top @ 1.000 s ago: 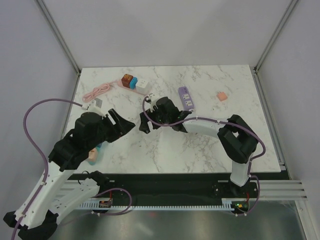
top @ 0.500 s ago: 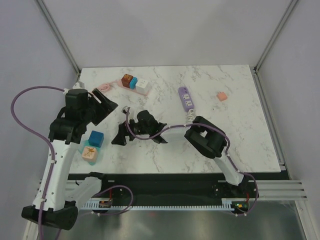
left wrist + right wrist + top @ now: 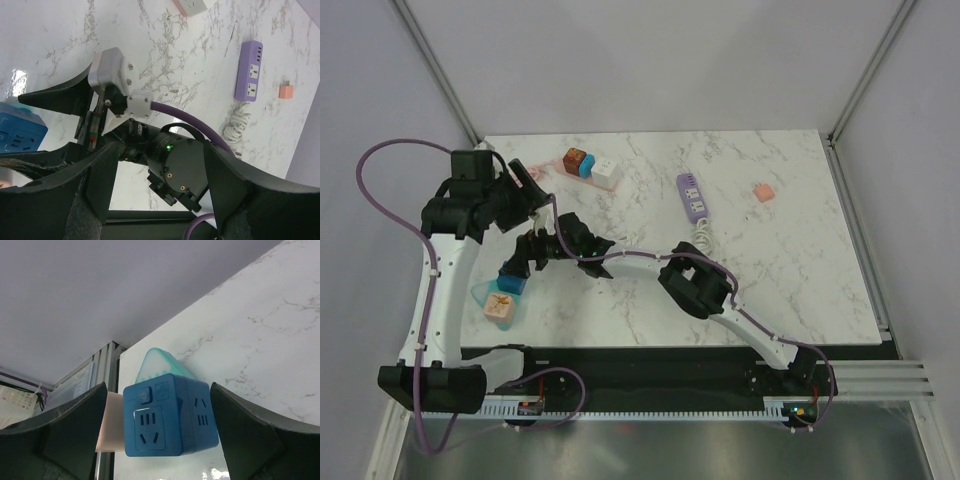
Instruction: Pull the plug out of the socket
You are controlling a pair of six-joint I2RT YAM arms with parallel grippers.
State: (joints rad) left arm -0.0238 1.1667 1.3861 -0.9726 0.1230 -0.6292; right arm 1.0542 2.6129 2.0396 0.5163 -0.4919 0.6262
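A blue cube socket [image 3: 511,281] stands near the table's left front edge. In the right wrist view the blue cube socket [image 3: 172,415] fills the middle. A teal-and-white triangular tray lies under it; it also shows in the top view [image 3: 480,293]. My right gripper [image 3: 527,256] is open, stretched far left. Its two fingers stand either side of the cube without touching it [image 3: 165,440]. My left gripper [image 3: 528,190] is open and empty, above the right wrist [image 3: 160,200].
A peach block [image 3: 500,306] lies beside the cube by the front edge. An orange, blue and white socket cluster [image 3: 588,165] sits at the back. A purple power strip [image 3: 692,195] with a coiled white cord [image 3: 703,236] and a small pink adapter [image 3: 763,191] lie to the right.
My right arm has swept left across the table until its open gripper straddles the blue cube socket. My left arm has swung back to the far left.
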